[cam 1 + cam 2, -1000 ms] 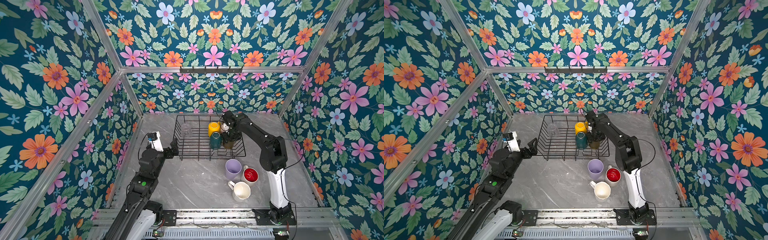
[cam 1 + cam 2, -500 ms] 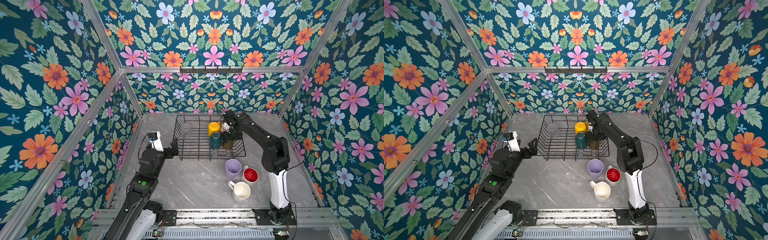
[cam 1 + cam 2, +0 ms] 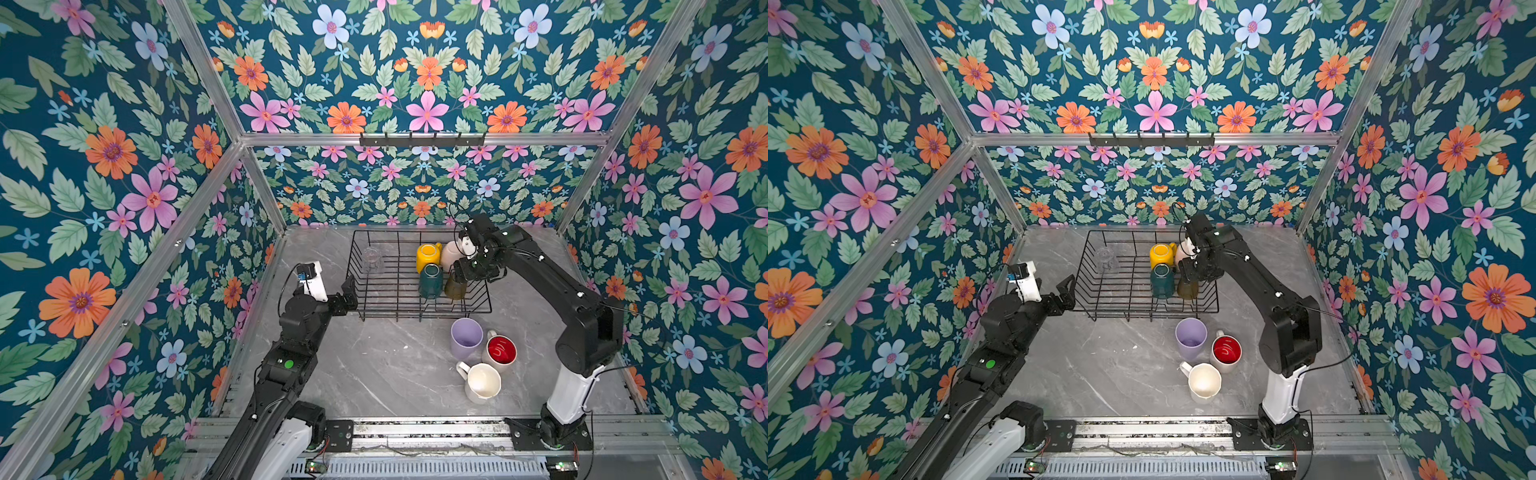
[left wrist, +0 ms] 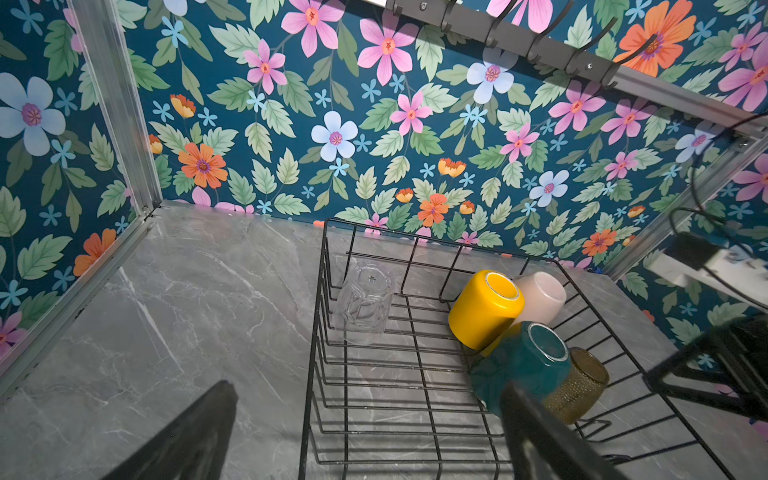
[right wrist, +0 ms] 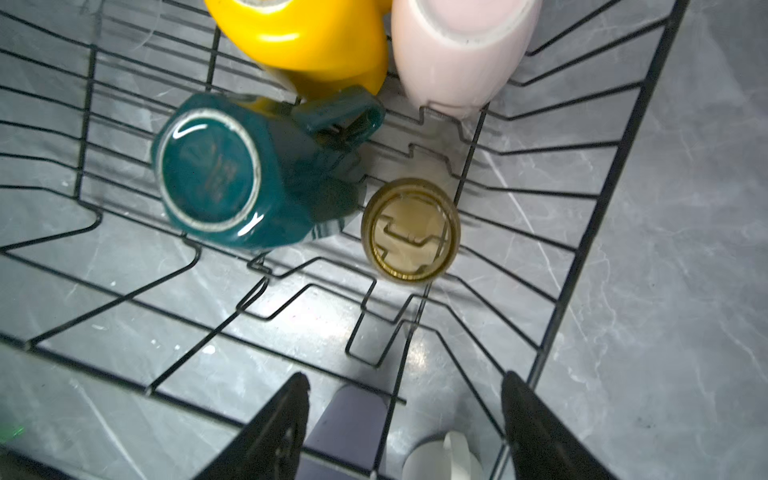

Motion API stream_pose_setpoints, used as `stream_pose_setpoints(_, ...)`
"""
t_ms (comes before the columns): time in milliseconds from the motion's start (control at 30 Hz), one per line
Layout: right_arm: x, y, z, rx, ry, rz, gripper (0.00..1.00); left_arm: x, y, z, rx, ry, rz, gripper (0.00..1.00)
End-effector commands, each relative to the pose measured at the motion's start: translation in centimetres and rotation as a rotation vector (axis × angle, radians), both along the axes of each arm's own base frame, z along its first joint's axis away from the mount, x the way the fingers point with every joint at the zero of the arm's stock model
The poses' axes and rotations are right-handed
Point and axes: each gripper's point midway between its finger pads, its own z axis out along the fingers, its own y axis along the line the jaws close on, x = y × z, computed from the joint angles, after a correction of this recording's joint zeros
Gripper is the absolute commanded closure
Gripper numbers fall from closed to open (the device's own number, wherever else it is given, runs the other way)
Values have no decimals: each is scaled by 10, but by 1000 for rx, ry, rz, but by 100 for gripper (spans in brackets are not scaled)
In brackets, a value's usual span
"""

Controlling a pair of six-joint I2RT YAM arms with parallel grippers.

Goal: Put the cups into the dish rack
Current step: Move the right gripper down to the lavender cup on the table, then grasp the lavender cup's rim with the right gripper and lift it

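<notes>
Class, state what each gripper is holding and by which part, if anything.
Nothing is held. The right gripper is open, apart from the olive-amber glass; the left gripper is open beside the dish rack.

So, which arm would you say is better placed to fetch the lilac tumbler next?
Right, probably. The lilac tumbler stands on that arm's side in front of the dish rack, and the right gripper hangs open, empty, over the rack's right side. The left gripper is at its left edge.

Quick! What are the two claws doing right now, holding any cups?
Left claw: open, holding nothing, beside the black wire dish rack.
Right claw: open, holding nothing, over the rack, by the upturned olive-amber glass.
</notes>
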Motion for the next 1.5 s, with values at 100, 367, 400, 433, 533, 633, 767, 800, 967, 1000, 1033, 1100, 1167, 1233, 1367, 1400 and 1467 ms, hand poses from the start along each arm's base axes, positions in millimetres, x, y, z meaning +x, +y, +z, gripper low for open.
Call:
stream_pose_setpoints(100, -51, -6, 12, 11, 5, 17, 31, 3, 6, 10, 12, -34, 34, 1)
stream_pose_setpoints(367, -104, -10, -7, 12, 96, 26, 37, 4, 11, 19, 12, -61, 67, 1)
stream_pose_setpoints(400, -109, -10, -10, 12, 105, 27, 38, 5, 12, 19, 11, -62, 71, 1)
stream_pose_setpoints(433, -114, -10, -13, 13, 117, 26, 38, 5, 12, 19, 10, -62, 72, 1)
stream_pose_setpoints(533, -125, -10, -20, 13, 139, 29, 39, 4, 13, 19, 9, -61, 76, 1)
stream_pose_setpoints(633, -134, -11, -29, 11, 162, 23, 41, 4, 14, 19, 5, -60, 82, 1)
stream_pose_setpoints(767, -137, -11, -39, 21, 168, 6, 46, 3, 15, 20, 1, -63, 84, 1)
stream_pose_setpoints(800, -137, -11, -42, 22, 169, 4, 47, 3, 15, 20, 0, -64, 85, 1)
stream_pose_setpoints(967, -133, -9, -53, 15, 164, -9, 53, 3, 14, 20, -7, -66, 81, 1)
stream_pose_setpoints(1000, -131, -8, -55, 19, 163, -10, 56, 3, 14, 20, -9, -66, 81, 1)
stream_pose_setpoints(1033, -130, -6, -56, 23, 163, -11, 58, 3, 14, 20, -11, -66, 81, 1)
stream_pose_setpoints(1100, -128, -4, -59, 25, 163, -12, 59, 3, 13, 19, -11, -64, 80, 1)
stream_pose_setpoints(1167, -126, -2, -62, 24, 161, -10, 62, 3, 13, 19, -12, -63, 81, 1)
stream_pose_setpoints(1233, -125, 0, -65, 19, 164, -6, 64, 3, 14, 18, -13, -63, 83, 1)
stream_pose_setpoints(1367, -122, 6, -68, 8, 161, 10, 71, 4, 13, 17, -12, -59, 82, 1)
stream_pose_setpoints(1400, -122, 7, -68, 5, 161, 13, 73, 4, 14, 16, -12, -57, 84, 1)
stream_pose_setpoints(1467, -122, 10, -68, 3, 162, 24, 78, 4, 14, 16, -15, -58, 86, 1)
